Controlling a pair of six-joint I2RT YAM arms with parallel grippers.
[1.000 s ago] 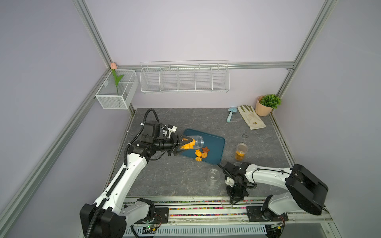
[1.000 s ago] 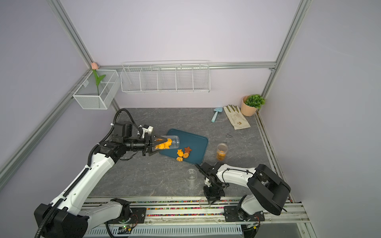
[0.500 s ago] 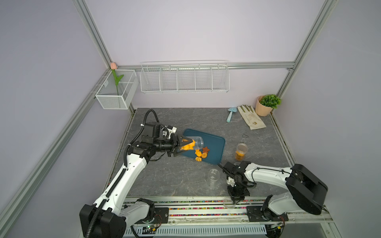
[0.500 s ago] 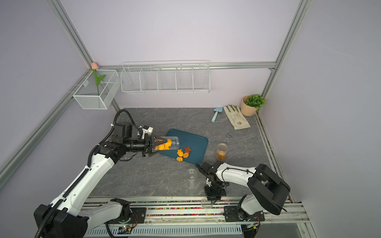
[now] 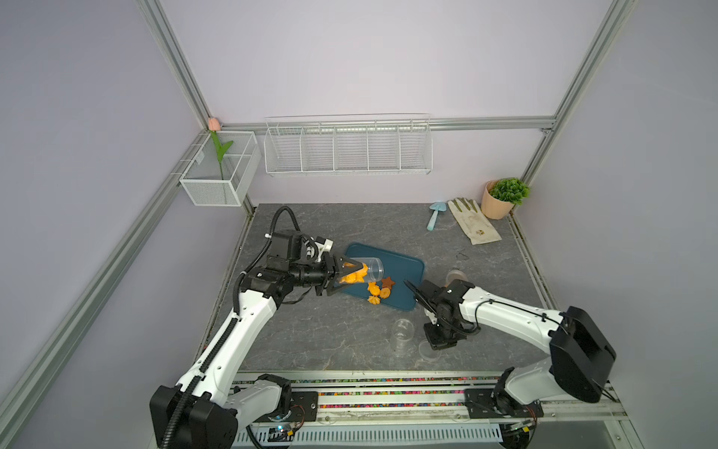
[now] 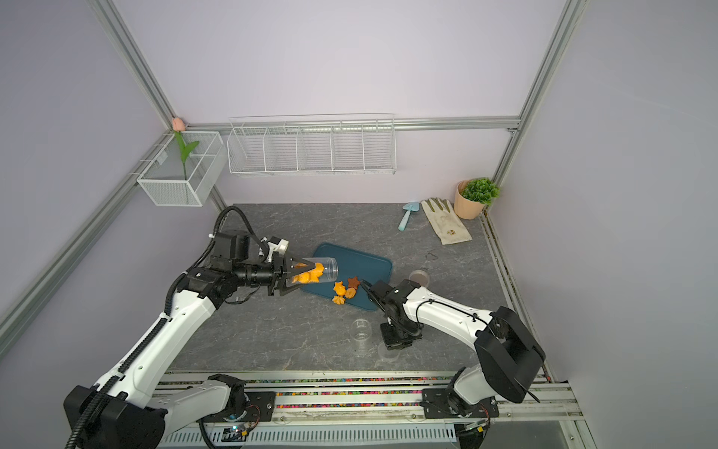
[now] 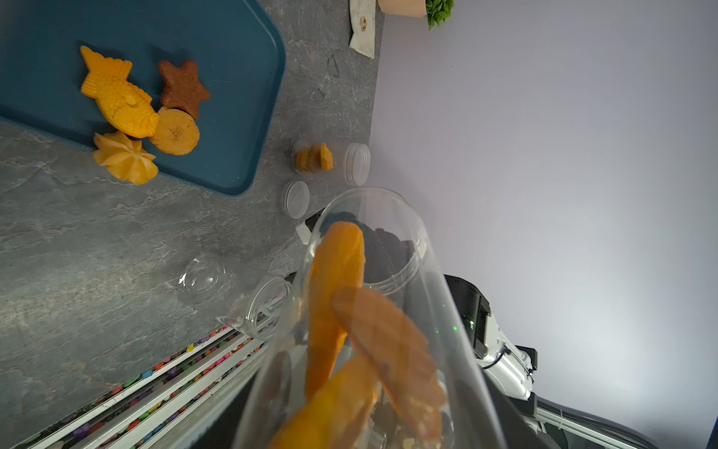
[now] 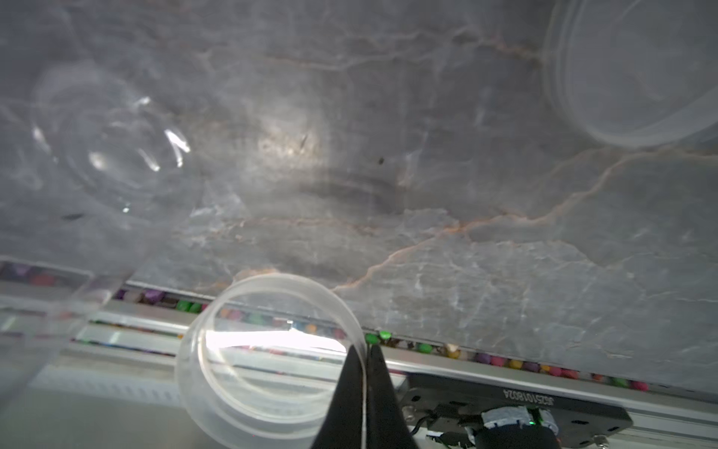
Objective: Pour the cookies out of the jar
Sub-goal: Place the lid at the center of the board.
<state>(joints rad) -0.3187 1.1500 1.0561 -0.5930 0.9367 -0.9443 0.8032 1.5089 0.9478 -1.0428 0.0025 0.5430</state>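
My left gripper (image 5: pixel 359 273) is shut on the clear jar (image 5: pixel 371 268), which lies almost level with its mouth over the blue tray (image 5: pixel 404 268). Orange cookies (image 5: pixel 353 276) sit inside the jar (image 7: pixel 388 252), one long cookie (image 7: pixel 334 291) reaching toward the mouth. Several cookies (image 5: pixel 379 291) lie on the tray (image 7: pixel 217 58): a fish (image 7: pixel 120 101), a brown star (image 7: pixel 182 87), a round one and a swirl at the tray's edge. My right gripper (image 8: pixel 366 357) points down near the table's front and pinches the wall of a clear lid (image 8: pixel 272 350).
An empty clear jar (image 5: pixel 402 334) stands beside the right gripper (image 5: pixel 437 344). A second jar with cookies (image 5: pixel 454 276) stands right of the tray. Another loose lid (image 8: pixel 637 70) lies nearby. A trowel (image 5: pixel 435 215), glove (image 5: pixel 472 225) and potted plant (image 5: pixel 501 198) sit at the back right.
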